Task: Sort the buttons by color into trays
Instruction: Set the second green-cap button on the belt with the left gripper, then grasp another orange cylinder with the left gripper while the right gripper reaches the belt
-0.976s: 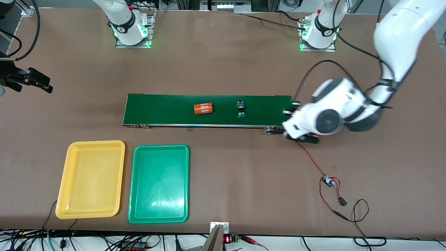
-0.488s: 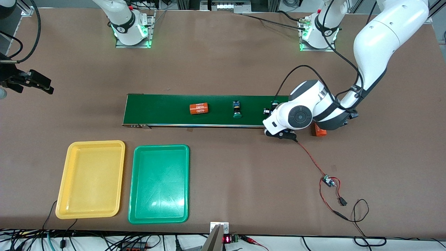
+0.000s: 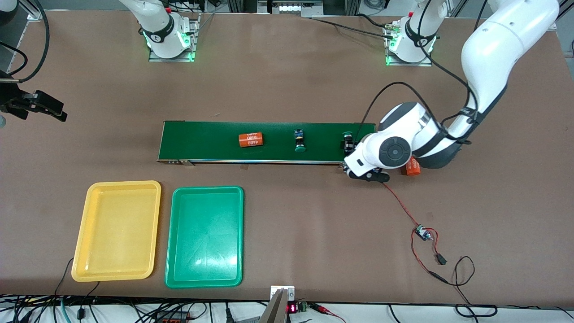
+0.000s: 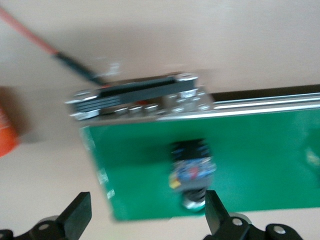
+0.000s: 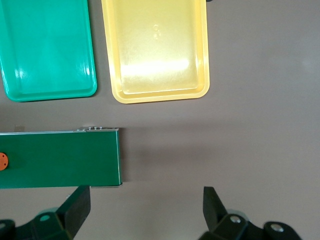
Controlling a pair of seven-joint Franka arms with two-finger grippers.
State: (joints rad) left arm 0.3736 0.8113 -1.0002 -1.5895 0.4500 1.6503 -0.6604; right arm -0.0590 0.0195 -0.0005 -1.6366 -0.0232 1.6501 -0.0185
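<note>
From the front, two green-capped buttons lay on the conveyor belt (image 3: 264,141): one button (image 3: 299,140) near its middle, the second button (image 3: 347,140) at the left arm's end, just beside the left gripper (image 3: 368,174). An orange cylinder (image 3: 250,140) lay on the belt too. The yellow tray (image 3: 117,231) and green tray (image 3: 205,236) sat on the bench (image 3: 314,233) nearer the camera.

In the left wrist view, the left gripper (image 4: 145,217) was spread, apparently over that end button (image 4: 192,167), though blur hid detail.

In the right wrist view, the right gripper (image 5: 146,209) waited, spread, over bare bench.
</note>
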